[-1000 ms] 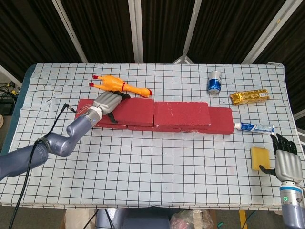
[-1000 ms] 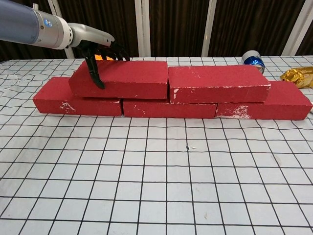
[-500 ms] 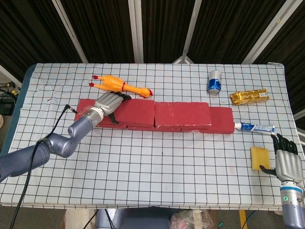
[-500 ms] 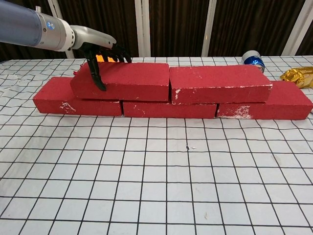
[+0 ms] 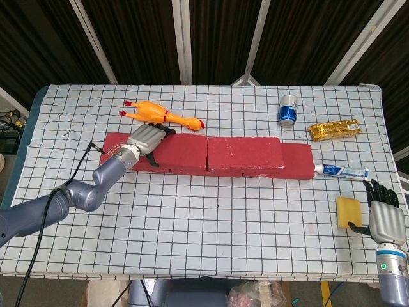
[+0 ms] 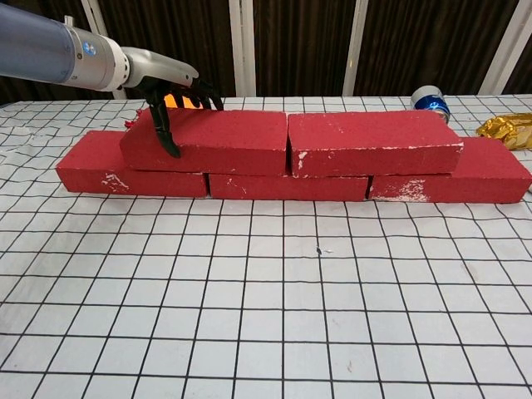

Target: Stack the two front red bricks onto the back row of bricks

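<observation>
Three red bricks lie end to end as the back row point(image 5: 297, 160) point(image 6: 287, 186). Two more red bricks sit on top of it. The upper left brick point(image 5: 182, 151) point(image 6: 220, 140) butts against the upper right brick point(image 5: 244, 153) point(image 6: 374, 141). My left hand point(image 5: 146, 137) point(image 6: 170, 96) grips the left end of the upper left brick, thumb down its front face and fingers over its top. My right hand point(image 5: 385, 214) hovers at the table's front right corner, fingers apart, holding nothing; the chest view does not show it.
A yellow rubber chicken point(image 5: 160, 115) lies just behind the left hand. A blue can point(image 5: 288, 110) point(image 6: 430, 101) and a gold packet point(image 5: 334, 129) point(image 6: 507, 129) are at the back right. A toothpaste tube point(image 5: 342, 171) and a yellow sponge point(image 5: 348, 212) lie near the right hand.
The left hand has nudged the upper left brick slightly to the right, closing it against the upper right brick. The right hand has not moved.
</observation>
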Available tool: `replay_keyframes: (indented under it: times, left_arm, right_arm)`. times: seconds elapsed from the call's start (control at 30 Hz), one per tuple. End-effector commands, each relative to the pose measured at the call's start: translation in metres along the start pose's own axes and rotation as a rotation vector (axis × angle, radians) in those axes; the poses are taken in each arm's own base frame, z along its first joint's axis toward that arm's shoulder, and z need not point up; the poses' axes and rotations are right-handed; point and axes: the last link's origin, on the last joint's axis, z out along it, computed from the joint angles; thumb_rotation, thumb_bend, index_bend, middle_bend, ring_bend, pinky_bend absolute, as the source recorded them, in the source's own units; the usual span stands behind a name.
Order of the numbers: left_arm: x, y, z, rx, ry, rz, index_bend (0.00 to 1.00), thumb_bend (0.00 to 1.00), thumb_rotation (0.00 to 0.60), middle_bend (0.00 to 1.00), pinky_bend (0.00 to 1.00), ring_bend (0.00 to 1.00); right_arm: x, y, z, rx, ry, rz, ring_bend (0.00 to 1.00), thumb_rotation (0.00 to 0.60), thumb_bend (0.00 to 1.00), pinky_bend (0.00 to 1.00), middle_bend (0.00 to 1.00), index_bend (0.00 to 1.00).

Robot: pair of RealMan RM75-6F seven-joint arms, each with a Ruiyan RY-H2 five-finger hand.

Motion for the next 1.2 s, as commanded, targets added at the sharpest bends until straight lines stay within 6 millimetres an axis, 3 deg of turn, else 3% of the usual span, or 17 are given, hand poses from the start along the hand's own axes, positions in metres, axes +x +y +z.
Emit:
replay_keyframes:
  times: [0.03,0.27,0.6,1.2]
  left_arm:
    - [-0.0002,0.0005,0.0003,0.0,0.0,0.001,0.22,0.0,0.6,0.27,0.14,0.1]
    - [0.0,0.0009,-0.0003,0.003,-0.001,0.001,0.22,0.0,0.6,0.26,0.14,0.1]
    - [-0.0004,0.0005,-0.0003,0.012,-0.014,0.013,0.18,0.0,0.6,0.15,0.12,0.06]
    - [0.0005,0.0037,-0.0002,0.017,-0.011,0.014,0.15,0.0,0.6,0.09,0.12,0.05]
  right_arm:
    - [0.0,0.0001,0.0,0.0,0.0,-0.001,0.0,0.6,0.17,0.0,0.0,0.03]
    - [0.0003,0.0003,-0.0001,0.0,-0.001,0.0,0.0,0.6,0.17,0.0,0.0,0.03]
    - [0.0004,0.0005,0.0001,-0.002,-0.002,0.001,0.0,0.6,0.17,0.0,0.0,0.03]
    - [0.001,0.0012,0.0001,-0.008,-0.001,0.003,0.0,0.6,0.17,0.0,0.0,0.03]
